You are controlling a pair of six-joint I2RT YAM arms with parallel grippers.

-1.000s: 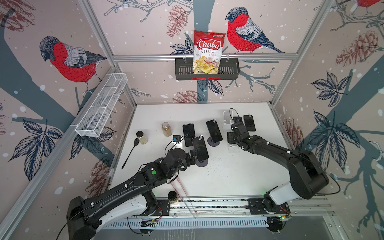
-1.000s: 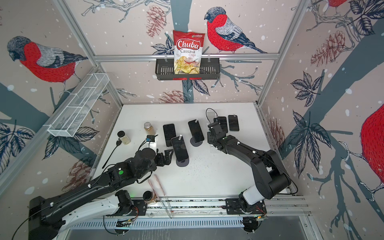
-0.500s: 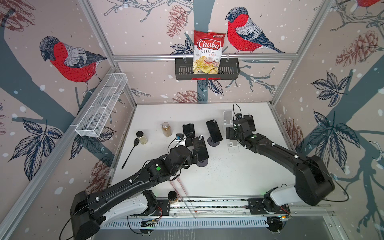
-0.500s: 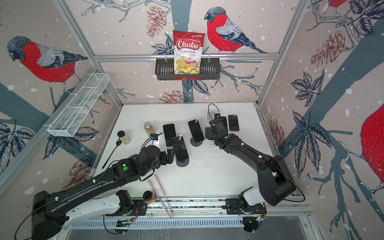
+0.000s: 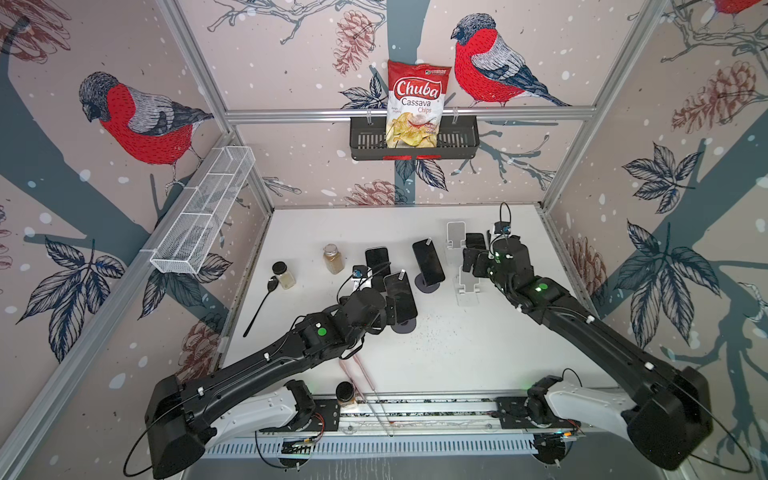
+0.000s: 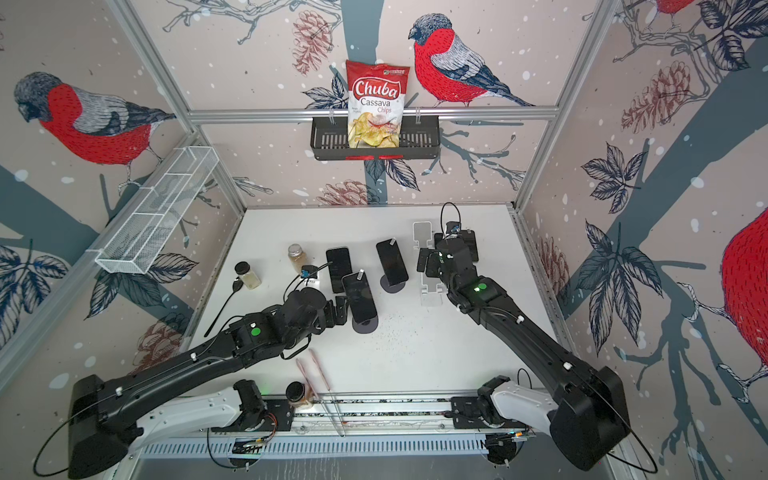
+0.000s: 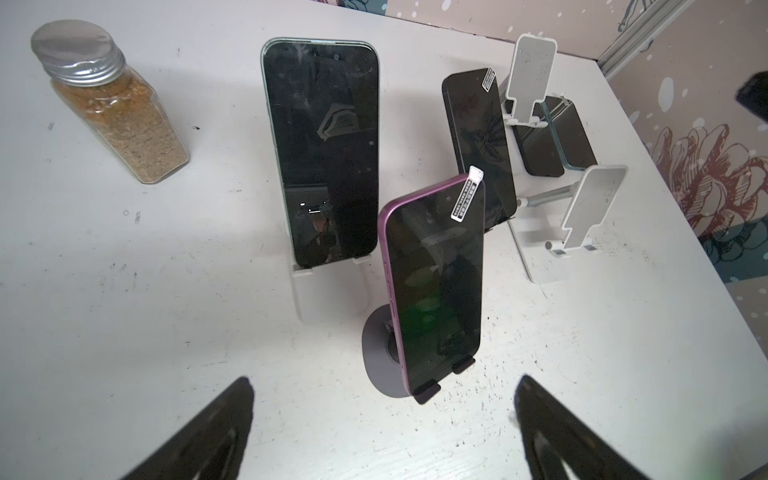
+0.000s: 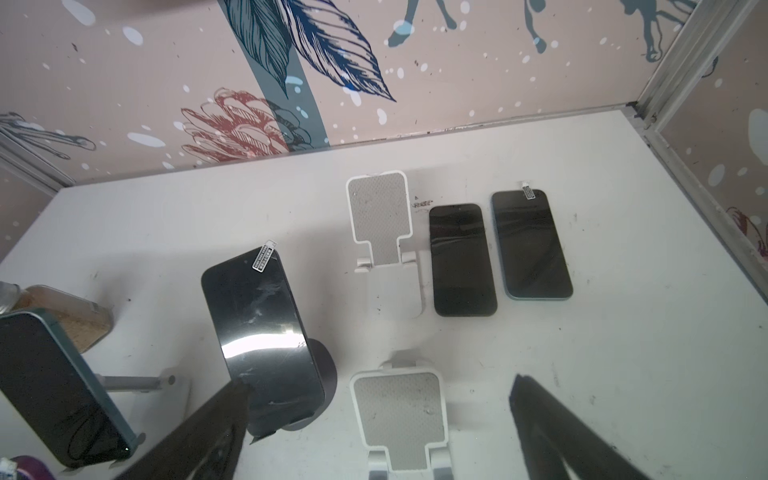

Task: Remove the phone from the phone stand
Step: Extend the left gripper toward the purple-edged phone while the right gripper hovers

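- Phone with the purple edge [image 7: 434, 286] leans on a dark round-based stand [image 7: 374, 357] at the centre of the left wrist view, its bottom edge caught in two small hooks [image 7: 463, 365].
- Left of it and just beside, a green-edged phone [image 7: 322, 153] sits in a white stand [image 7: 328, 291]. A spice jar [image 7: 112, 108] stands at upper left.
- Left gripper [image 7: 384, 384] hovers low in that frame, just short of the stand, jaws spread wide and holding nothing.
- Advice: centre the jaws on the phone's long edges above the hooks and close. Then lift along the lean, so the hooks clear without dragging the stand or bumping the neighbour.
- Right of centre in a top view, the right gripper [image 5: 473, 262] hangs over empty white stands [image 8: 380, 216], jaws spread and empty. Two phones [image 8: 461, 257] lie flat on the table [image 8: 623, 332] at right.
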